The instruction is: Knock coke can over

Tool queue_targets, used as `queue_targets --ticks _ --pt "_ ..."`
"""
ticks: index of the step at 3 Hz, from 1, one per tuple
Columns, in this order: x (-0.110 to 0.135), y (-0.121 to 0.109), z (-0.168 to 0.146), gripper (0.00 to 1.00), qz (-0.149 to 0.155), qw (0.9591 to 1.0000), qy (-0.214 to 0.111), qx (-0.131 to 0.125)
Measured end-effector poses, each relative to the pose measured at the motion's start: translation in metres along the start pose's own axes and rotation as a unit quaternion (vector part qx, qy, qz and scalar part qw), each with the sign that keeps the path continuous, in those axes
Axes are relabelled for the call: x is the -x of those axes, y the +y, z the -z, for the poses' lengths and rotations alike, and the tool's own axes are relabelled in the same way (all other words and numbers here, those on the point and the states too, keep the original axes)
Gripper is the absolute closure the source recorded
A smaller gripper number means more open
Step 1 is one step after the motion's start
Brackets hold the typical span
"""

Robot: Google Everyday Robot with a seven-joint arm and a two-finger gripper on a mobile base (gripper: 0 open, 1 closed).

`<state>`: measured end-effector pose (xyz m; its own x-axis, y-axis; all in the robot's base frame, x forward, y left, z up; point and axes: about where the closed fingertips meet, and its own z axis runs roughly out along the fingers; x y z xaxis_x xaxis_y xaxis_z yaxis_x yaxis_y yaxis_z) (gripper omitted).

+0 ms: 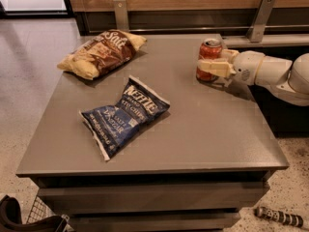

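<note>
Red coke can (208, 51) with silver top, by white gripper (211, 61); blue bag (126, 115); brown bag (101, 52); grey table (207, 124).

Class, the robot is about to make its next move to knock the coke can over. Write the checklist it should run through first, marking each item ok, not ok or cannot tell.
1. Coke can stands on the table, not yet on its side: ok.
2. Claw is at the can, reaching in from the right across its middle: ok.
3. Whether the claw grips the can or only touches it: cannot tell.
4. Blue chip bag lies apart from the can, nearer the front: ok.
5. Brown chip bag lies apart from the can, at the far left: ok.
</note>
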<state>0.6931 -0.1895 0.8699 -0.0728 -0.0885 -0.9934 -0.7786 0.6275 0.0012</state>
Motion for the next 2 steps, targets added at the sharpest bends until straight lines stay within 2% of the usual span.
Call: queue_targets --ticks 1,2 --pt "0.015 0.002 -0.007 1.00 0.016 0.9977 0.064 0.015" --pt "0.032 0.002 -0.009 1.00 0.039 0.9890 0.141 0.021"
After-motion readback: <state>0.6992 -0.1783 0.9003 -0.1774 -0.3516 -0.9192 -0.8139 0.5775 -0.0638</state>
